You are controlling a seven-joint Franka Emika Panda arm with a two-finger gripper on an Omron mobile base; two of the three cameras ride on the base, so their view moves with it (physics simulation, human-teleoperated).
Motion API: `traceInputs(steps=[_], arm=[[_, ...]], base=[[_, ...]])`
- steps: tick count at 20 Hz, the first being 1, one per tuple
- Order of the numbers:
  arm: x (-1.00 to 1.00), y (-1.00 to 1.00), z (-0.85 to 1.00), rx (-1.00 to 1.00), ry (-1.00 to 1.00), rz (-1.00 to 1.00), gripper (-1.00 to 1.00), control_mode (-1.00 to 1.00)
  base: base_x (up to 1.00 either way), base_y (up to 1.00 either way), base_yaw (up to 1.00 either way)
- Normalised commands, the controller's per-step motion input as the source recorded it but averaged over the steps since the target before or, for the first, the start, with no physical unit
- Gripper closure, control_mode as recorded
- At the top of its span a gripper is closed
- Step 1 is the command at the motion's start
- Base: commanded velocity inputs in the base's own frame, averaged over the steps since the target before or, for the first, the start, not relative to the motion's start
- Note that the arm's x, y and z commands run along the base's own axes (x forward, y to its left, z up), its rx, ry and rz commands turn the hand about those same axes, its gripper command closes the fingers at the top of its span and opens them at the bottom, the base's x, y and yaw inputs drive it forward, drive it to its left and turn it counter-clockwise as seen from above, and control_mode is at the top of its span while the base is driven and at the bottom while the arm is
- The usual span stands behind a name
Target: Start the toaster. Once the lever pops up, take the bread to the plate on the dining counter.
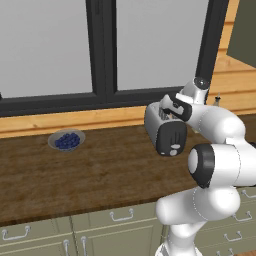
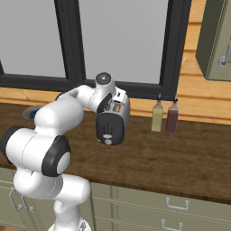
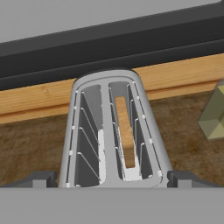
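- End effector (image 3: 112, 178) spread wide, nothing held, hovering right over toaster (image 1: 165, 131) on tabletop (image 1: 100, 170).
- Bread (image 3: 125, 138) sits in right slot, long axis running away from fingers.
- Lever likely at near end, below.

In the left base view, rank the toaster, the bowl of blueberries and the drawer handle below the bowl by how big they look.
1. toaster, clearly largest, though the arm covers part of it.
2. bowl of blueberries, smaller and farther left along the counter.
3. drawer handle, thinnest; its width is only about two-thirds of the bowl's, though it sits nearer the camera.
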Motion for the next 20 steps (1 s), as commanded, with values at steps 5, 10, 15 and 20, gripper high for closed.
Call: traceInputs(steps=[5, 10, 15, 20], arm=[[0.00, 0.00, 0.00, 0.00, 0.00, 0.00, -1.00, -1.00], [0.00, 0.00, 0.00, 0.00, 0.00, 0.00, -1.00, -1.00], [0.00, 0.00, 0.00, 0.00, 0.00, 0.00, -1.00, -1.00], [0.00, 0.00, 0.00, 0.00, 0.00, 0.00, -1.00, -1.00]], base=[[0.00, 0.00, 0.00], [0.00, 0.00, 0.00], [0.00, 0.00, 0.00], [0.00, 0.00, 0.00]])
